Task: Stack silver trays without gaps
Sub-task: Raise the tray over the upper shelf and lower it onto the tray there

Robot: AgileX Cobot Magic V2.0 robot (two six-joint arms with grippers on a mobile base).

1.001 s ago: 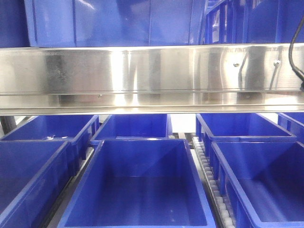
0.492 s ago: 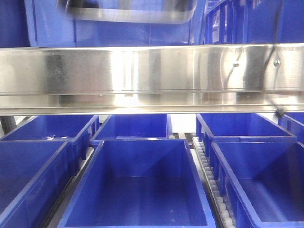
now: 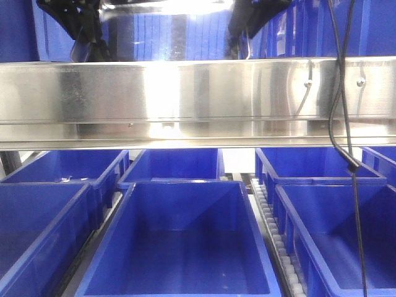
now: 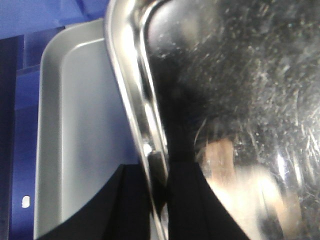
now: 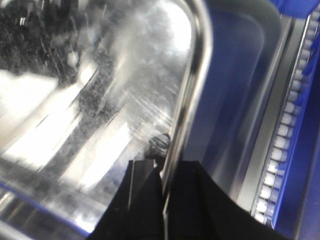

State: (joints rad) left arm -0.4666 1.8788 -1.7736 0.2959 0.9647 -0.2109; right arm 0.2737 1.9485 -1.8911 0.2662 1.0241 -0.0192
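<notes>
A silver tray [image 3: 168, 28] hangs at the top of the front view, above the shelf rail, held at both short ends. My left gripper [image 3: 86, 38] is shut on its left rim; the wrist view shows the black fingers [image 4: 187, 200] pinching the rolled rim of the held tray [image 4: 240, 75]. My right gripper [image 3: 239, 31] is shut on the right rim, fingers [image 5: 200, 200] either side of the edge of the held tray [image 5: 100, 75]. A second silver tray [image 4: 75, 125] lies below it, and also shows in the right wrist view [image 5: 240, 90].
A broad stainless-steel shelf rail [image 3: 198, 99] with screws crosses the front view. Several blue plastic bins [image 3: 179, 247] stand below it, split by a roller track [image 3: 272, 229]. A black cable [image 3: 346, 124] hangs at the right. Rollers [image 5: 285, 140] run beside the lower tray.
The silver tray has come down into the front view from the top edge, and both grippers holding it now show. The black cable has swung to hang down the right side.
</notes>
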